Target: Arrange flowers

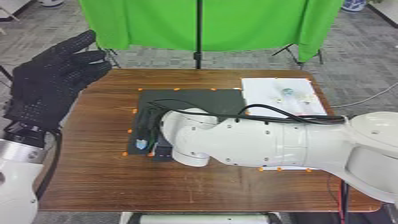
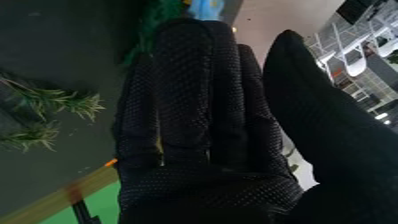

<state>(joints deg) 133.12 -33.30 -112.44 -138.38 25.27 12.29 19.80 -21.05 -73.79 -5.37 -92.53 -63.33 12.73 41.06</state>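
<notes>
In the head view my left hand (image 1: 55,82) is raised beside the table's left edge, open and holding nothing. My right hand (image 1: 163,149), mostly hidden by its own arm, is low over the dark mat (image 1: 200,96), near a small blue flower (image 1: 141,144). In the right wrist view the right hand (image 2: 200,125) is open, with straight fingers and the thumb apart from them. Green sprigs (image 2: 62,102) lie on the dark surface beside it. Beyond the fingertips are dark green foliage (image 2: 160,22) and a light blue flower (image 2: 206,9), partly covered by the fingers.
A white sheet (image 1: 266,92) with small pale flowers (image 1: 287,91) lies on the far right of the brown table (image 1: 98,175). The white right arm spans the table's middle and right, with black cables above it. A green cloth (image 1: 151,25) hangs behind the table.
</notes>
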